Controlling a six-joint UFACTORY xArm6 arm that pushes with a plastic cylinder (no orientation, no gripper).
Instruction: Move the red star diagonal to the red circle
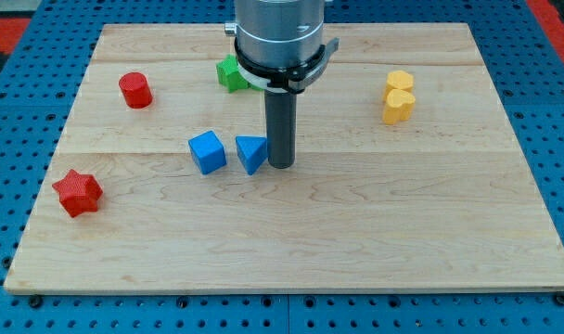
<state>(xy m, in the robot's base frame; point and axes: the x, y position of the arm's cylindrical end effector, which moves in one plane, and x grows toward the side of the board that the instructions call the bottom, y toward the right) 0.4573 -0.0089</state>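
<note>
Your arm carries no claw, only my tip (281, 166), just beside the blue triangular block (251, 153) mid-worktop. The red star (77, 193) lies well off toward the worktop's (403, 232) left edge, nearer the bottom-left corner; the red circle (134, 90) sits above it. Both are smooth plastic.

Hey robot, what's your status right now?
My tip beside blue triangle, mid-board. Red star untouched, lower left. Red circle upper left. Path to star blocked by blue blocks.
</note>
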